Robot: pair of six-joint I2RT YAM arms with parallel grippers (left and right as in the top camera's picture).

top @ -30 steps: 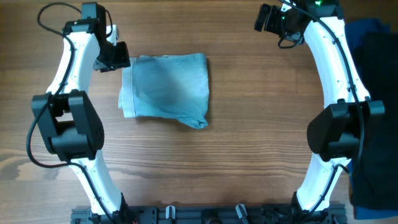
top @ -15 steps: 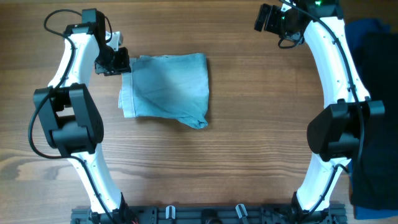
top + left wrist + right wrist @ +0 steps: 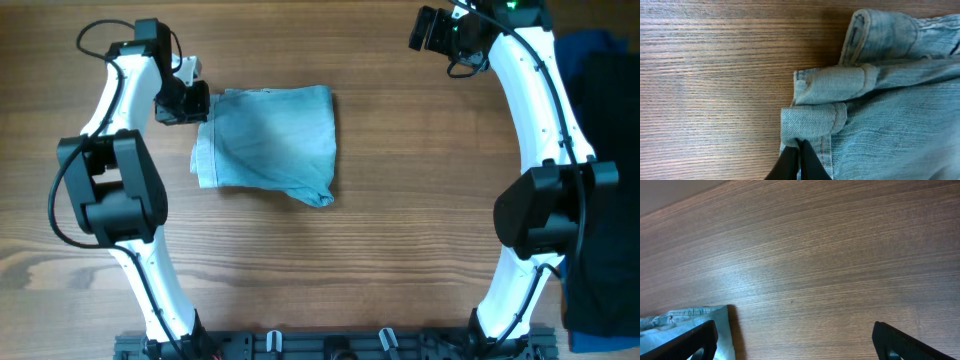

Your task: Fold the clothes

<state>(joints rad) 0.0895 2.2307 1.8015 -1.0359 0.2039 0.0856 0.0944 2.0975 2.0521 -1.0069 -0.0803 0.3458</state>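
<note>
Left wrist view: left gripper [image 3: 799,151] is closed down tight, tips meeting on the lower edge of a cuffed hem [image 3: 812,122], so it looks pinched on the cloth, though only a thin bite is visible. That hem belongs to the denim shorts [image 3: 270,145], which lie already folded into a rough rectangle on the left-centre of the table, left arm at their far-left corner.

Judgement: the step is gripping this corner for another fold. To do it well, check the pinch has all stacked layers, not just the top cuff. Lift low, carry the corner straight across, and lay it edge to edge so the stack does not skew. The loose flap at the near-right corner may drag.

Right gripper [image 3: 795,330] is spread wide, holding nothing, above bare wood well apart from the shorts.

Wooden table [image 3: 400,230] is smooth with plain grain, so denim should slide easily. Heap of dark garments [image 3: 600,100] sits at the right edge.
</note>
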